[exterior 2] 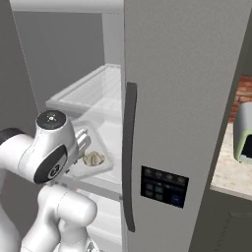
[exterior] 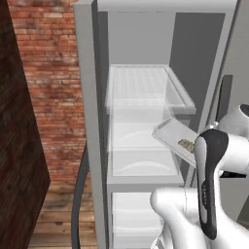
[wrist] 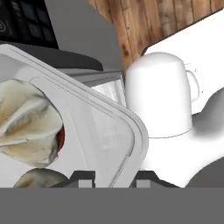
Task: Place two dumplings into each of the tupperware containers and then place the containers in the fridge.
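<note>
I have the tupperware container [exterior: 174,138] held up in front of the open fridge [exterior: 92,121], tilted, level with its middle shelf [exterior: 146,168] and just right of it. In the hand view the jaws sit clamped on the container's rim [wrist: 131,144], one tip either side of the wall.

Inside the tray lie dumplings [wrist: 28,122]; from the right base view I see one of them [exterior 2: 93,158] near the container's middle. I judge the tray light and stiff, but a grip on a thin rim gives poor leverage, so it may sag or twist. The dumplings look soft and loose; with the tray tilted like this they could slide toward the low edge, so I would level it before pushing in.

Further right of the fridge opening stands the closed door [exterior 2: 187,113] with its dark handle [exterior 2: 129,157] and control panel [exterior 2: 164,186]; that door edge is close to the tray and is the main thing to clear. Beyond it, a green appliance [exterior 2: 243,133] sits on the table [exterior 2: 231,172], well apart.
</note>
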{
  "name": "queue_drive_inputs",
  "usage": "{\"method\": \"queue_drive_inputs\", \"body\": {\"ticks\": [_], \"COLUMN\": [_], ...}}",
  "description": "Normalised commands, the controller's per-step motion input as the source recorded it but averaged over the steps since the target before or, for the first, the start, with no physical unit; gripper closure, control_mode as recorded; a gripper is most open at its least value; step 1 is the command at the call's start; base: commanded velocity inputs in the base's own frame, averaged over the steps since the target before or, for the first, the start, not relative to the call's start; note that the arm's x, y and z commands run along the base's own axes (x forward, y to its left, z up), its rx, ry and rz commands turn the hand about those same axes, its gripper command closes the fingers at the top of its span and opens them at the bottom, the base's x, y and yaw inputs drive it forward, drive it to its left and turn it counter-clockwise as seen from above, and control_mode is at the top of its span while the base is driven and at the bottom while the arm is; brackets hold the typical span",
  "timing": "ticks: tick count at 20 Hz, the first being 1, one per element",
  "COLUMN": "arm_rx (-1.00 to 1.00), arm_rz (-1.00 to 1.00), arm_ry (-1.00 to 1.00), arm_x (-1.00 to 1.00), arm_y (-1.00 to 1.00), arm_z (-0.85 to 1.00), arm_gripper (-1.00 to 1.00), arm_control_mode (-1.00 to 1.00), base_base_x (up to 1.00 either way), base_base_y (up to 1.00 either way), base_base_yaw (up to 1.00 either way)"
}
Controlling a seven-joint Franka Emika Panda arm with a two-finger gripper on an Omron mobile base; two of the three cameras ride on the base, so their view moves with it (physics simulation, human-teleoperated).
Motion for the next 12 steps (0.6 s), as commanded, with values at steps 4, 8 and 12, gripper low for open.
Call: {"method": "queue_drive_inputs", "body": {"ticks": [4,8,12], "arm_rx": [-0.10,-0.05,-0.09], "arm_rz": [-0.02,-0.16,-0.16], "arm_ry": [-0.34,-0.33,-0.14], "arm_x": [-0.99,-0.29,0.32], "arm_y": [0.55,0.44,0.31], "arm_z": [0.11,0.19,0.16], "arm_gripper": [1.00,1.00,1.00], "arm_control_mode": [-1.00,-1.00,-1.00], "base_base_x": [0.00,0.00,0.00], "base_base_y": [0.00,0.00,0.00], "base_base_yaw": [0.00,0.00,0.00]}}
